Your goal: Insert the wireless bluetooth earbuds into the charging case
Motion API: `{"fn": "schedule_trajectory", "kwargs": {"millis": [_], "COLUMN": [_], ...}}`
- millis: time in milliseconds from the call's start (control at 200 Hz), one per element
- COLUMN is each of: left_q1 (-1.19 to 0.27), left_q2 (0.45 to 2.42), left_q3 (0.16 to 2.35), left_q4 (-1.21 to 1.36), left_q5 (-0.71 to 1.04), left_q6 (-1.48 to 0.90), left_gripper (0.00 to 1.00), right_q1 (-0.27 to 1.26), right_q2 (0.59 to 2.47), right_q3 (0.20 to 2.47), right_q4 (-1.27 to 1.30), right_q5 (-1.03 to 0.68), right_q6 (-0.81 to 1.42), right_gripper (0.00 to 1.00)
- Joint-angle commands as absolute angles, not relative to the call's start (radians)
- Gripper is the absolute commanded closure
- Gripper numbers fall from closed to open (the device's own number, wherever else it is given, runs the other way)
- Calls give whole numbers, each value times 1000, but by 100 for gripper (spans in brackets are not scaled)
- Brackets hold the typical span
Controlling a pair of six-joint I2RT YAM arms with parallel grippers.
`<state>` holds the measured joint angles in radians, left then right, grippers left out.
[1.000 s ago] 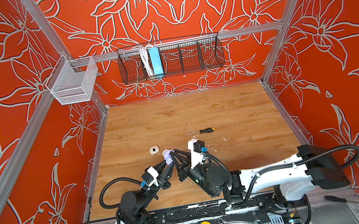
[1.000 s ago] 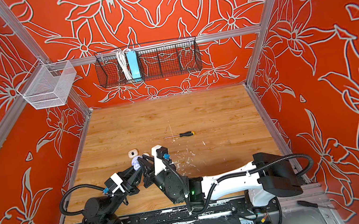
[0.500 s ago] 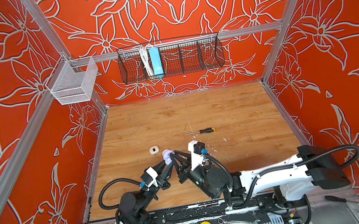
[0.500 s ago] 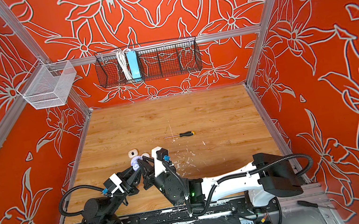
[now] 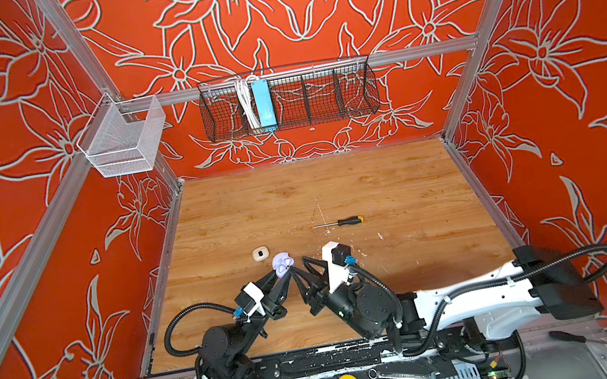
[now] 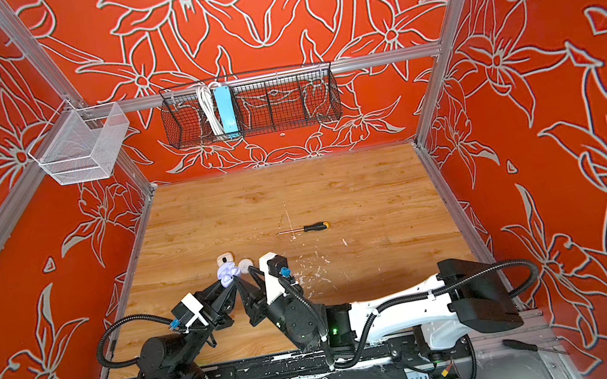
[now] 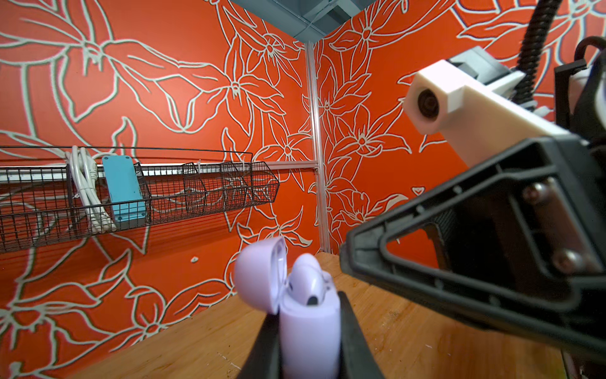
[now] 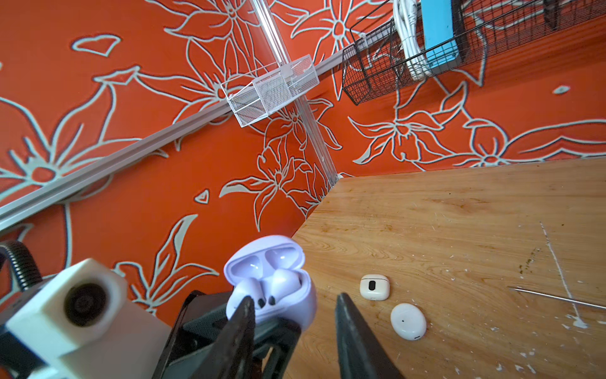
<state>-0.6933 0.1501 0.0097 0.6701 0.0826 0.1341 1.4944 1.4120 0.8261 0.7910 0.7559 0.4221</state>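
Gripping glossy lilac case (image 7: 310, 331) — left hand (image 5: 282, 275); rounded earbuds (image 8: 282, 281) seemingly seated.

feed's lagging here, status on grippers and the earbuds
Left gripper shut on open lilac case. Right gripper open, empty. Both lilac earbuds in case. Nothing blocking.

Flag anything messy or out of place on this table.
White flecks litter the near half of the wooden table, and a screwdriver lies loose mid-table, unrelated to this job. Nothing looks broken.
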Motion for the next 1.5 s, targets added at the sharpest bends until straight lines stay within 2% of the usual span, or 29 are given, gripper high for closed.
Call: {"fn": "schedule_trajectory", "kwargs": {"millis": [0,95,270,561,751,846,931,1206,1406,1496], "left_q1": [-694,-694,-693,-704,-736,-754,-762,-769,-769,-769], "left_q2": [157,194,295,569,669,699,708,721,709,705], "left_q3": [11,24,64,196,240,239,241,242,245,249], "left_q4": [681,686,686,660,633,640,626,615,609,596], "left_q5": [81,107,199,524,674,710,745,706,592,536], "left_q6": [137,143,176,250,340,386,427,444,387,366], "left_gripper": [100,100,100,100,100,100,100,100,100,100], "right_q1": [1502,1500,1482,1417,1294,1213,1189,1167,1171,1195], "right_q2": [1327,1279,1203,1047,949,958,988,1112,1194,1189], "right_q3": [814,820,894,944,959,1000,1040,1062,1050,1020], "right_q4": [743,668,380,36,-176,-301,-392,-444,-438,-416], "right_q5": [812,833,811,790,651,531,491,229,71,50], "right_q6": [395,382,377,384,479,506,498,435,416,423], "right_gripper": [59,60,60,59,60,60,60,59,60,61]}}
